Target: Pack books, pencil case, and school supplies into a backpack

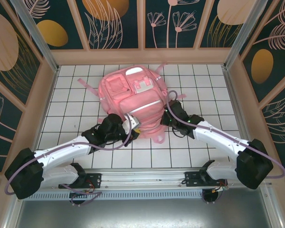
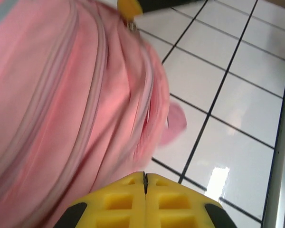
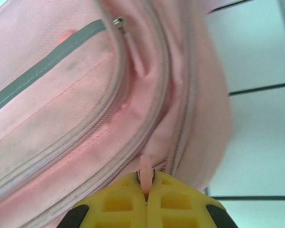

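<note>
Working the zip of the backpack [image 1: 133, 95], lying front-up on the desk [image 1: 76, 85] toward its far side. Pinching a pink zipper pull [image 3: 144, 167] with the right gripper [image 3: 146, 183], jaws clamped on it; hovering the left gripper [image 2: 145, 178] just beside the bag's near edge, jaws together on nothing visible. Likely calling next for a steady drag along the zipper track, without showing whether opening or closing. Having bare tiles on both sides, side walls [image 1: 43, 99] well apart.

The pink backpack [image 1: 133, 102] lies flat, front pockets facing up, straps splayed at its far end.
</note>
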Robot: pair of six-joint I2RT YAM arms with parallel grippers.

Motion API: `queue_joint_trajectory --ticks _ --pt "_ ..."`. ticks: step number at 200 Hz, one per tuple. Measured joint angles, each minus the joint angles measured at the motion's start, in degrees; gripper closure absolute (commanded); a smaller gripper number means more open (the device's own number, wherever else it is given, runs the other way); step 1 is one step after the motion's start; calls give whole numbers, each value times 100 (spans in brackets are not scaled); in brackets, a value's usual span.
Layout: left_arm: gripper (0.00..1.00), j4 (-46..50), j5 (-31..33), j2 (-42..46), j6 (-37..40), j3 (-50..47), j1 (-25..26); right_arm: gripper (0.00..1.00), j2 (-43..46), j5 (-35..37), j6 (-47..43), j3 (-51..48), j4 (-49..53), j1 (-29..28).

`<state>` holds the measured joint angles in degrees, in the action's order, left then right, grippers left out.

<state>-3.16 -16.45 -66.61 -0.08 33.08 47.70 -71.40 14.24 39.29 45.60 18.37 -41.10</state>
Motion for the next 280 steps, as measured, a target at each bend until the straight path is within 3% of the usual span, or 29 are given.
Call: queue_joint_trajectory --ticks 33,51,69,81,125,156,176,188,216,229,255,263,271,280 --pt "100 173 15 -90 -2 2 0 100 234 -87 -345 0 -13 199" --pt "55 195 98 -90 -26 24 0 100 304 -525 -505 -7 -72 341" --pt "33 306 186 -94 -24 142 0 100 363 -1097 -603 -74 -166 470" --pt "27 348 227 -94 26 245 0 100 402 -1460 -625 -114 -188 509" --pt "41 466 282 -575 245 852 120 100 605 -2413 -638 -164 -251 708" --pt "35 525 260 -1102 378 1025 420 100 713 -2743 -599 -262 -319 892" --pt "38 535 280 -1156 393 1034 472 100 741 -2900 -581 -304 -321 929" --pt "44 568 354 -1209 398 1088 476 100 778 -2986 -577 -306 -337 940" --pt "75 597 544 -1482 435 1322 476 100 1029 -3032 -616 -317 -341 944" --pt "83 592 553 -1576 409 1408 481 100 1189 -2946 -680 -332 -293 907" --pt "73 601 330 -1593 291 1434 483 100 1541 -2516 -761 -562 -225 636" --pt "67 599 256 -1563 201 1414 487 100 1652 -2398 -723 -695 -251 557" --pt "54 597 205 -1495 118 1390 498 100 1784 -2273 -632 -905 -315 472" --pt "49 592 197 -1399 26 1386 516 100 1974 -2131 -446 -1224 -413 385"
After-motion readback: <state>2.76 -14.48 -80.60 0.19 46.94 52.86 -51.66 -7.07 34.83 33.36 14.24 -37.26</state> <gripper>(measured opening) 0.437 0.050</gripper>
